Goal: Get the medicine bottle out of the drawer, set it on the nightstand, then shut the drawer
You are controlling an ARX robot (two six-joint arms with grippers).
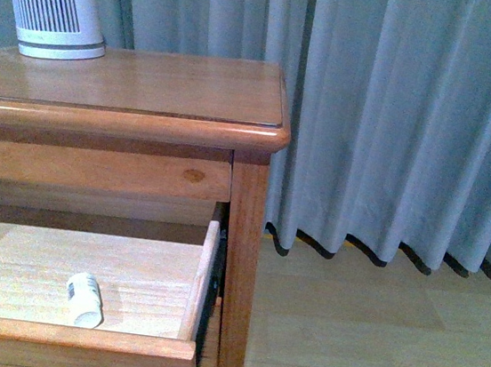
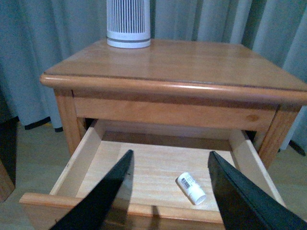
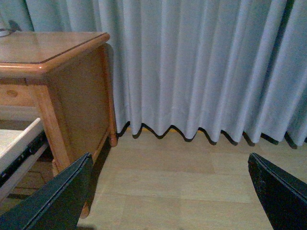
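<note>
Medicine bottle [image 1: 85, 299] inside open drawer [image 1: 202, 278]

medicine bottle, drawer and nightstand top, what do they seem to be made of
The medicine bottle looks like smooth white plastic with a printed label, probably paper. The drawer seems wooden: its pale inside shows grain and looks unvarnished. The top of the nightstand is honey-brown wood under a glossy finish, judging by the reflections on it.

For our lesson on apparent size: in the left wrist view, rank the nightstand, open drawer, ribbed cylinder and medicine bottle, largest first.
1. nightstand
2. drawer
3. ribbed cylinder, cut off by the frame, so its full size is unsure
4. medicine bottle, clearly smallest
</note>
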